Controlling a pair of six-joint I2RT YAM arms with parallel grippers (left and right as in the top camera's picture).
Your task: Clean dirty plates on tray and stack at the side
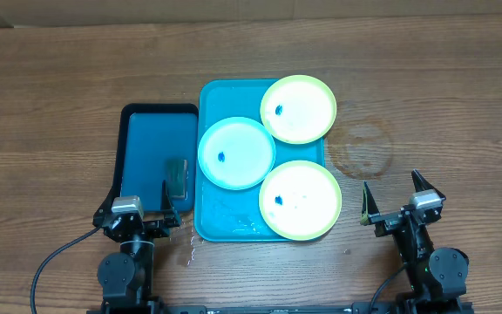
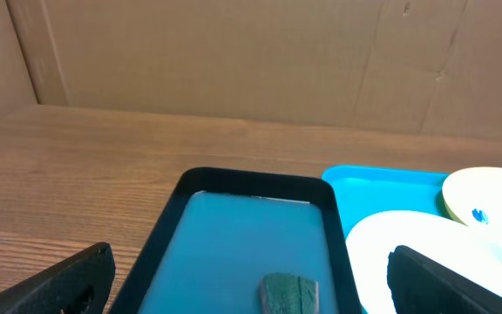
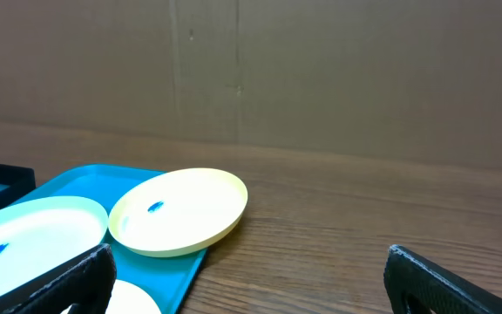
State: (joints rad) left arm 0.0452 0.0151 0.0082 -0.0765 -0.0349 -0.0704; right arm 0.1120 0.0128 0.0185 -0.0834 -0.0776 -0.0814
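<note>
Nearest the arms, the left pincer (image 1: 140,202) hangs with its jaws spread wide and empty over the near end of a small dark-blue, black-rimmed rectangular tray (image 1: 122,148). The right pincer (image 1: 394,195) is equally wide and empty above the bare wooden counter (image 1: 59,87), right of the large turquoise rectangular plastic tray (image 1: 220,222). On the turquoise tray's near right corner lies a pale yellow-green round plastic plate (image 1: 308,205), overhanging the rim. Beyond it to the left sits a light blue round plastic plate (image 1: 242,148). At the far right corner lies a second pale yellow-green round plate (image 1: 308,105), also overhanging. Each carries a small blue smear. A grey-green pad (image 1: 176,174) rests in the dark-blue tray.
</note>
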